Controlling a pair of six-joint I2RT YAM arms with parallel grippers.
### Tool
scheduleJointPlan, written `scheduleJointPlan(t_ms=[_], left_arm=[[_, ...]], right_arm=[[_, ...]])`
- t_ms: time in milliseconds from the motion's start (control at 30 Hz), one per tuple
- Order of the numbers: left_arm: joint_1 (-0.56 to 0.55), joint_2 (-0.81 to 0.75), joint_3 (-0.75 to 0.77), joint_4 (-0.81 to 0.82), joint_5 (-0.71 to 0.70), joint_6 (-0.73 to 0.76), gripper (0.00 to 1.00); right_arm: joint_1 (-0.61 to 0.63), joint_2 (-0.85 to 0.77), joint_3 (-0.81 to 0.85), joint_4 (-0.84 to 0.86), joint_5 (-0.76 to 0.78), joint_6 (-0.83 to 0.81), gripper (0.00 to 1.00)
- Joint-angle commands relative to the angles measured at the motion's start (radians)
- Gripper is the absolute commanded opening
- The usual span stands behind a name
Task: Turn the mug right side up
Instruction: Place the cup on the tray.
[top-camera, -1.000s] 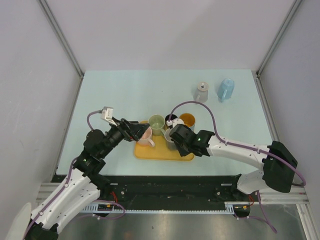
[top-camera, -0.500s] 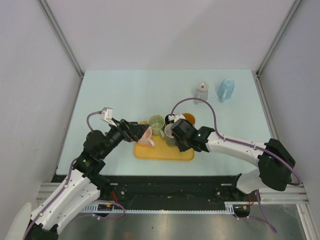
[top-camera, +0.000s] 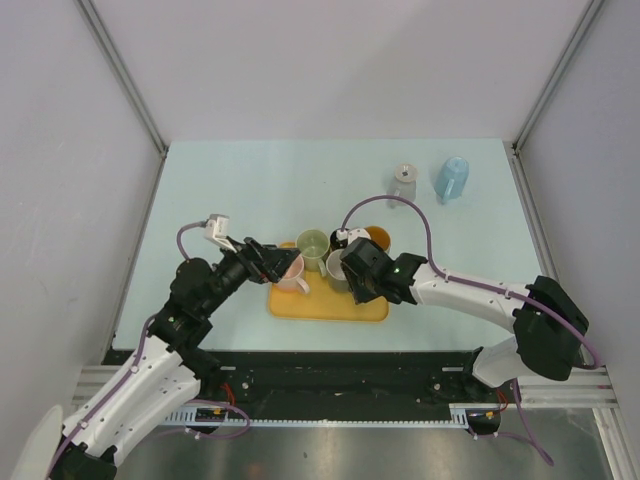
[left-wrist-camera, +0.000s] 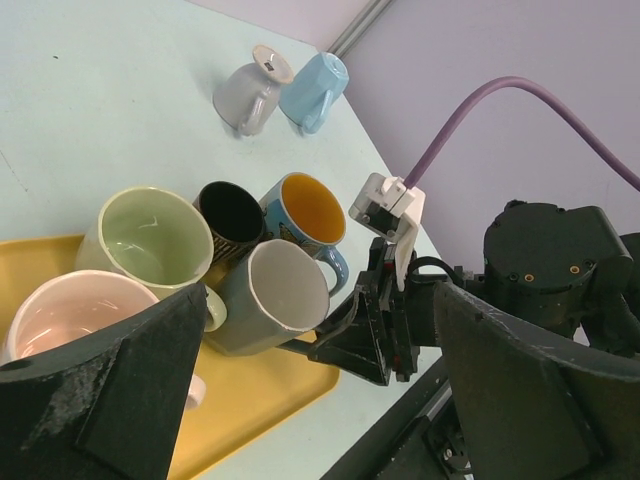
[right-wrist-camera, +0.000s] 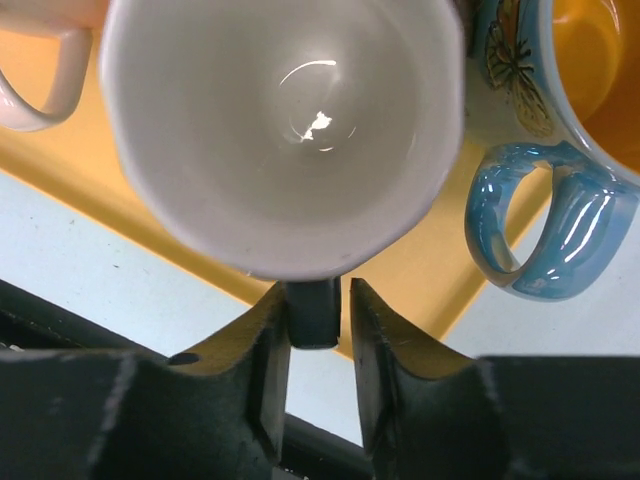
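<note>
Grey mug (left-wrist-camera: 272, 300), yellow tray (top-camera: 330, 305)

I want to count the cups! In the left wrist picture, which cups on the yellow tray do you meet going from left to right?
Pink mug → pale green mug → grey mug with white inside → blue mug with orange inside. The black mug sits behind, between others, so I skipped it.

No readable text, label, brand, number or sign appears in any of the views. The blue mug (right-wrist-camera: 520, 120), just to the right of the right tool (right-wrist-camera: 318, 330) in the wrist view, carries a painted butterfly-like pattern but no lettering. A small dark mark on the base of the upturned grey mug (left-wrist-camera: 250, 92), far beyond the left tool, is too small to read.
</note>
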Motion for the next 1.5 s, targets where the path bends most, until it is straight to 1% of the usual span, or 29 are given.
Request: scheduleJointPlan(t_ms=[0, 67, 233, 400, 433, 467, 567, 600, 633, 700, 767, 833, 900, 933, 1033, 1067, 1167, 1300, 1467], left_arm=[[0.007, 0.001, -0.002, 0.009, -0.013, 0.009, 0.98], [0.006, 0.004, 0.0, 0.006, -0.011, 0.009, 0.99], [0.007, 0.006, 0.009, -0.004, -0.01, 0.014, 0.99], [0.007, 0.007, 0.018, -0.013, -0.022, 0.026, 0.99], [0.007, 0.01, 0.018, -0.013, -0.031, 0.028, 0.99], [0.007, 0.015, 0.021, -0.011, -0.037, 0.026, 1.0], [0.007, 0.064, 0.039, -0.01, -0.069, 0.023, 1.0], [0.006, 0.082, 0.059, -0.01, -0.081, 0.023, 1.0], [0.007, 0.13, 0.073, -0.011, -0.088, 0.024, 1.0], [0.006, 0.173, 0.119, -0.013, -0.086, 0.028, 1.0], [0.007, 0.216, 0.157, -0.026, -0.077, 0.025, 1.0], [0.007, 0.234, 0.177, -0.031, -0.083, 0.031, 1.0], [0.007, 0.248, 0.21, -0.037, -0.112, 0.04, 1.0], [0.006, 0.263, 0.225, -0.037, -0.114, 0.072, 1.0], [0.007, 0.355, 0.331, -0.069, -0.12, 0.118, 1.0], [0.006, 0.413, 0.389, -0.098, -0.117, 0.126, 1.0], [0.007, 0.492, 0.485, -0.129, -0.102, 0.144, 1.0], [0.007, 0.593, 0.541, -0.132, -0.088, 0.147, 1.0], [0.007, 0.668, 0.605, -0.134, -0.092, 0.166, 1.0]], right_arm=[[0.006, -0.046, 0.019, -0.019, 0.031, 0.026, 0.4], [0.008, -0.057, 0.019, -0.027, 0.031, 0.034, 0.43], [0.006, -0.144, 0.036, -0.065, 0.024, 0.046, 0.53], [0.009, -0.255, 0.149, -0.194, 0.053, 0.049, 0.61], [0.003, -0.27, 0.164, -0.207, 0.078, 0.046, 0.62], [-0.029, -0.304, 0.177, -0.226, 0.089, 0.037, 0.63], [-0.132, -0.334, 0.192, -0.209, 0.106, 0.026, 0.63], [-0.225, -0.336, 0.192, -0.203, 0.1, 0.041, 0.63], [-0.265, -0.332, 0.188, -0.192, 0.058, 0.049, 0.63], [-0.336, -0.315, 0.18, -0.139, 0.068, 0.066, 0.63], [-0.379, -0.296, 0.172, -0.081, 0.094, 0.069, 0.63], [-0.442, -0.278, 0.172, -0.044, 0.073, 0.095, 0.63], [-0.465, -0.272, 0.172, 0.004, 0.06, 0.107, 0.63], [-0.472, -0.269, 0.174, 0.018, 0.068, 0.11, 0.62], [-0.486, -0.263, 0.174, 0.056, 0.082, 0.124, 0.63], [-0.492, -0.258, 0.172, 0.068, 0.082, 0.132, 0.63], [-0.506, -0.246, 0.172, 0.076, 0.068, 0.15, 0.63], [-0.511, -0.235, 0.171, 0.084, 0.079, 0.155, 0.62], [-0.52, -0.214, 0.163, 0.128, 0.105, 0.182, 0.63]])
